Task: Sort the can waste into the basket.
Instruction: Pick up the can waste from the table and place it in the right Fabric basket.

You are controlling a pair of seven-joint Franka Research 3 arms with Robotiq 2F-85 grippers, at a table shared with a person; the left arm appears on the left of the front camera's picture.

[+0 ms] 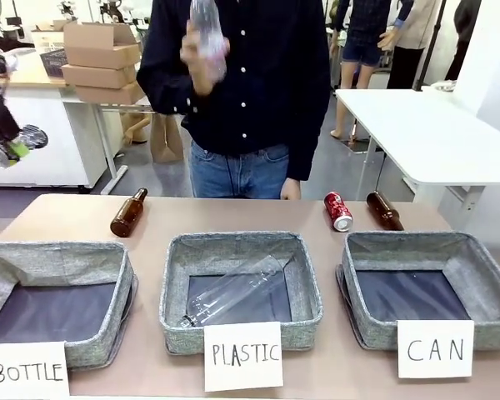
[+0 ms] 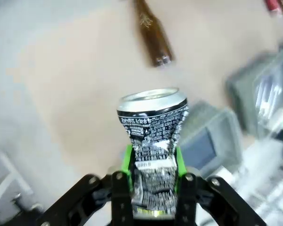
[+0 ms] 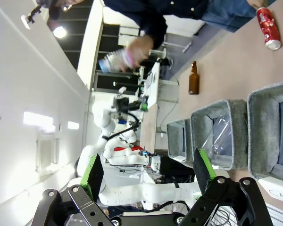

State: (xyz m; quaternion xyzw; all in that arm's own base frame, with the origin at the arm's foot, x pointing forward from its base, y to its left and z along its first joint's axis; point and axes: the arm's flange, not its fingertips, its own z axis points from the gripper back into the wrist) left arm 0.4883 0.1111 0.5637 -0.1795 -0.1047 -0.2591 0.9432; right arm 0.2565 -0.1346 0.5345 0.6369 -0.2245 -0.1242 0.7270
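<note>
Cans were split between air and surface. The left hand point(image 2: 153, 164) was pinching the silver-topped can point(image 2: 153, 117): its green pads point(image 2: 127, 162) pressed into the crumpled waist from both sides, and the can's rim and upper half stood out past the fingertips, pointing away from the wrist. From the front, that hand was raised at the left edge, above and beyond the left end of the surface point(image 1: 150, 218), well apart from the CAN basket point(image 1: 483, 279) at the right end. The red can point(image 1: 338, 211) lay on its side on the surface just behind that basket's far rim, near a brown bottle point(image 1: 384, 210) and touched by neither robot hand. The right hand point(image 3: 147, 172) was spread wide with nothing between its pads, with the red can far off in the upper right corner of its view. Across the surface, a person's hand point(image 1: 202, 62) held a clear plastic bottle point(image 1: 207, 29) at chest height.
</note>
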